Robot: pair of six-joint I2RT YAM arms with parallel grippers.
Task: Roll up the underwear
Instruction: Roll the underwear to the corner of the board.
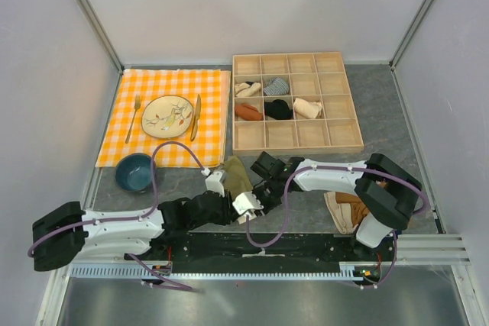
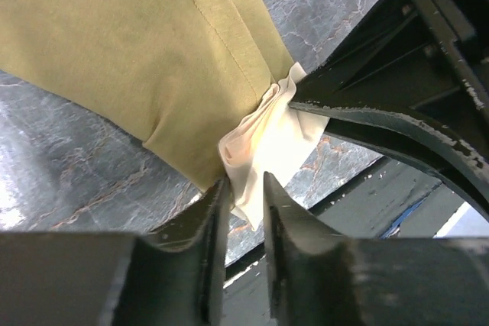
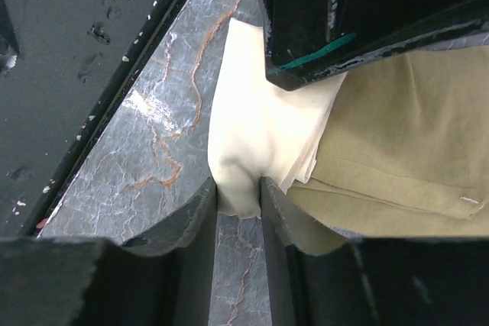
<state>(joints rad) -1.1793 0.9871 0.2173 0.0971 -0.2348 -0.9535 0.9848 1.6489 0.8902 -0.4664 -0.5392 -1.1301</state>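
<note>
**Top external view:** the olive-khaki soft fabric underwear [image 1: 237, 172] with its cream waistband lay bunched into a narrow strip on the grey tabletop [image 1: 390, 112]. It sat near the middle of the near edge, in front of the wooden compartment tray [image 1: 296, 149]. Judged part-gathered, with a tight roll still outstanding. The grips were masked here.

**Left wrist view:** the left tool [image 2: 244, 188] stood narrow, pinching a fold of waistband.

**Right wrist view:** the right tool [image 3: 238, 188] stood narrow, clamped on the waistband's cream end. Neither wrist view showed the tray.
</note>
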